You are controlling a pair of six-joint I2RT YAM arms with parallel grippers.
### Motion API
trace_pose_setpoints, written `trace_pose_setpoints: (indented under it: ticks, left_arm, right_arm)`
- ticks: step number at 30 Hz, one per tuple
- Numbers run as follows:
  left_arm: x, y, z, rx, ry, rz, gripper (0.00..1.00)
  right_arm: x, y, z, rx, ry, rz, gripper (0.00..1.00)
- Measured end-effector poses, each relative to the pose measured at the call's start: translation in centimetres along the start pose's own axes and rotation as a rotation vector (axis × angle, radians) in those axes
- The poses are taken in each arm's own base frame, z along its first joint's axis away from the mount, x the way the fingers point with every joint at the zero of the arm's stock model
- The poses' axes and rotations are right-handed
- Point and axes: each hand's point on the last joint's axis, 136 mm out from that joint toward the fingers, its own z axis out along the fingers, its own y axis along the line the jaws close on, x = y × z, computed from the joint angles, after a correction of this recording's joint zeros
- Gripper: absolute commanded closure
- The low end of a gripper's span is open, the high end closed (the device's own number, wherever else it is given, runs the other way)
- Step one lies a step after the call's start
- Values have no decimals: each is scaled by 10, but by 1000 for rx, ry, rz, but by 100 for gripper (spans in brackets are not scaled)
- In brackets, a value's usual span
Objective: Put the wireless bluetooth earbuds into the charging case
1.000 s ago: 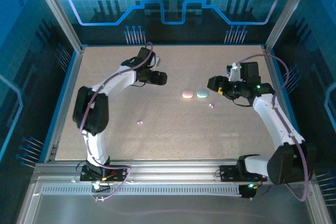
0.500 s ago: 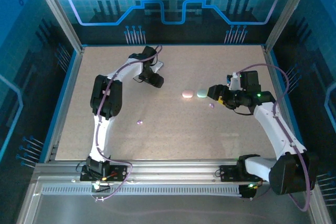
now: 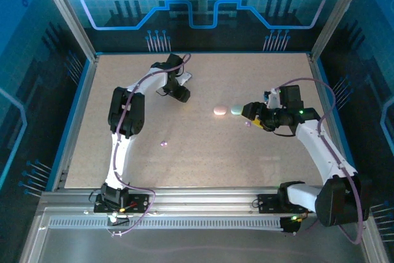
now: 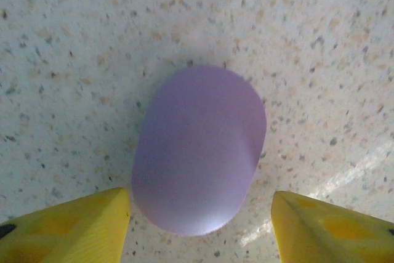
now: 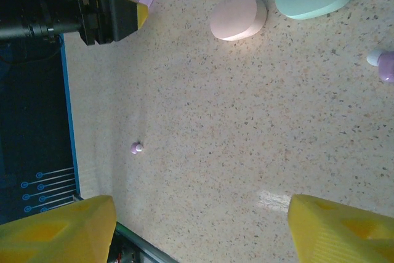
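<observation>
One purple bud (image 3: 163, 144) lies alone on the counter (image 3: 203, 164), left of centre and toward the near edge. The second purple bud (image 3: 248, 124) lies right of centre, just beside the right pincer (image 3: 251, 114) and near the mint case (image 3: 237, 111), which sits close beside the pink case (image 3: 220, 111). The right pincer is released, its jaws spread wide with nothing between them; its wrist view catches that second bud at the picture's edge, a pale tip on it. The left pincer (image 4: 200, 214), toward the far edge and left of centre, straddles the purple case (image 4: 200, 152) with jaws parted. One fingertip is close to the shell and the other is clear of it, so it grasps nothing yet. The buds look tiny, light, smooth and rounded, so they will likely roll or squirt out under a pinch. Each is best taken across its plump body, low to the counter, not by the tip. The purple case looks hard, slick and shut.
</observation>
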Motion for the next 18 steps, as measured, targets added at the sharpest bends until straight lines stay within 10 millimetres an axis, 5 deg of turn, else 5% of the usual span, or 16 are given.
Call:
trace_pose_setpoints:
  ticks: [12,18]
  left_arm:
    - [-10,-2,9,30,-12,24,52]
    - [-9,-4,8,36,-7,33,46]
  right_arm:
    - [1,0,1,-5,10,4,25]
    - [1,0,2,-5,11,4,25]
